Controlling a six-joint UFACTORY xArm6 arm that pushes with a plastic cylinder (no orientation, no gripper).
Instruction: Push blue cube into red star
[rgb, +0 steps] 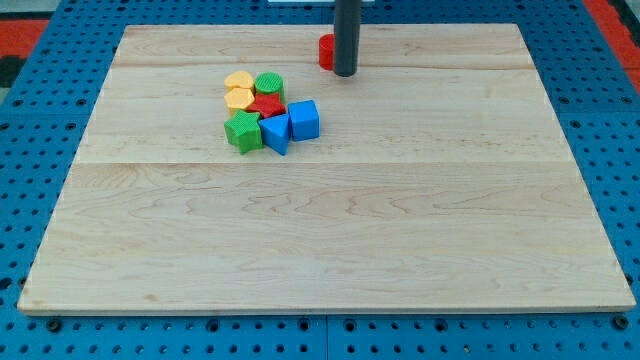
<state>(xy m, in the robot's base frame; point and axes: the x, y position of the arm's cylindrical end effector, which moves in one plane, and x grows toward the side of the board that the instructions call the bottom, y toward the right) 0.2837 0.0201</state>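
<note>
The blue cube (304, 119) sits at the right end of a tight cluster in the board's upper left-centre. The red star (267, 105) lies just to its upper left, touching or nearly touching it. My tip (344, 73) is a dark rod standing above and to the right of the cluster, well apart from the blue cube. A red block (325, 51) is partly hidden behind the rod on its left side.
The cluster also holds a blue block (276, 132), a green block (243, 131), a green cylinder-like block (269, 85), a yellow block (239, 80) and an orange block (240, 98). The wooden board (330, 230) lies on a blue pegboard (40, 120).
</note>
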